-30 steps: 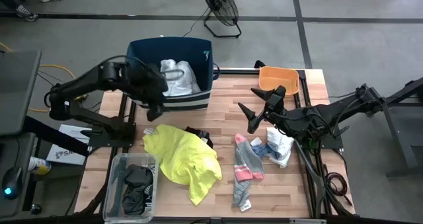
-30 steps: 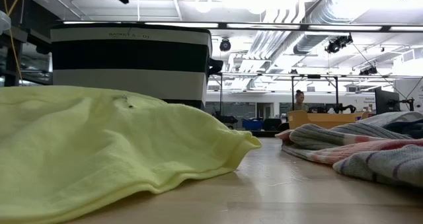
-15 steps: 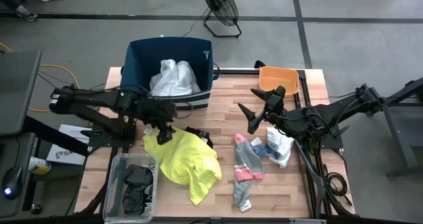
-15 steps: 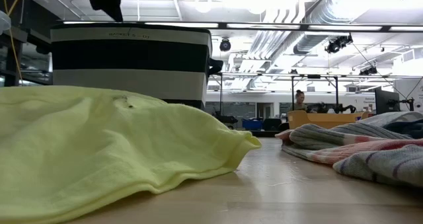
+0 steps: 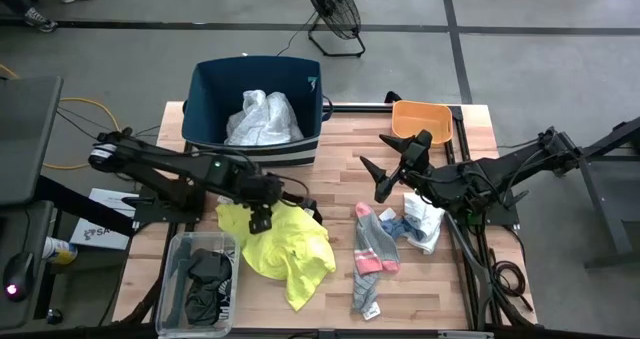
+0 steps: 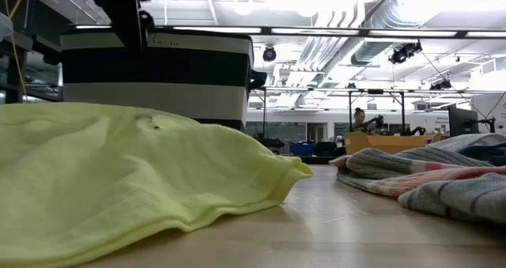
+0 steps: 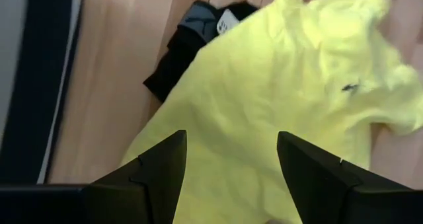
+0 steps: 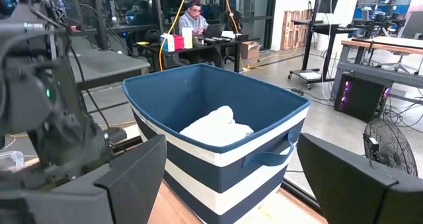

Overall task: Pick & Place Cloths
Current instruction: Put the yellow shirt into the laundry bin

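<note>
Yellow garment (image 5: 280, 244) lies spread on the table (image 5: 340, 164), front-left of centre, partly over a black piece (image 7: 178, 49) at its far edge. Left gripper (image 5: 262, 217) hangs directly above the garment's near-bin corner, fingers (image 7: 155, 168) part open, nothing between them. White garment (image 5: 262, 119) sits inside the blue bin (image 5: 205, 79) at the table's back. Grey socks (image 5: 375, 244) lie right of the yellow garment; white-blue rag (image 5: 424, 219) just beyond them. Right gripper (image 5: 385, 169) waits near the orange tray (image 5: 425, 119), fingers parted, empty.
</note>
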Controlling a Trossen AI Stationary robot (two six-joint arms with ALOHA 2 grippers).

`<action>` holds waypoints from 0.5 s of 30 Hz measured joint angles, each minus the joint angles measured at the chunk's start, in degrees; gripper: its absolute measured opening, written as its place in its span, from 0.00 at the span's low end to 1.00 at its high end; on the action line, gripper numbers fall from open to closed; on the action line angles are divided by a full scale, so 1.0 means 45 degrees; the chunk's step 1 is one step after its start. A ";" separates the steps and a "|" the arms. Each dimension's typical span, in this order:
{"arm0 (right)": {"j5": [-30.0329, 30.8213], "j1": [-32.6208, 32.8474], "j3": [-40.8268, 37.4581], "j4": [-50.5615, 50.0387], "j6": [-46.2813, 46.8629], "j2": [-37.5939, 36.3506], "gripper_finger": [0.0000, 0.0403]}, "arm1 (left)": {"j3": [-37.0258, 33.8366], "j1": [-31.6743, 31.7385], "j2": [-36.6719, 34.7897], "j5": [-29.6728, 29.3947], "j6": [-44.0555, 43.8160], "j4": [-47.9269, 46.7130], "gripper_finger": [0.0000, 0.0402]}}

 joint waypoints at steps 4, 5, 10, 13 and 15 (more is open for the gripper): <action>0.0000 0.0000 0.0000 -0.0096 0.0004 0.0000 0.82 | 0.0000 0.0005 0.0621 0.0210 -0.0030 0.0078 0.57; 0.0000 -0.0002 0.0000 -0.0140 0.0000 0.0000 0.82 | 0.0004 0.0005 0.0801 0.0261 -0.0120 0.0132 0.57; 0.0000 0.0000 0.0000 -0.0184 0.0031 0.0000 0.82 | 0.0005 0.0005 0.1570 0.0323 -0.1078 0.0373 0.57; 0.0000 0.0000 0.0000 -0.0207 0.0044 0.0000 0.82 | 0.0005 0.0005 0.2057 0.0328 -0.1697 0.0435 0.57; 0.0000 -0.0005 0.0000 -0.0207 0.0044 0.0000 0.82 | 0.0005 0.0005 0.2299 0.0328 -0.1994 0.0544 0.57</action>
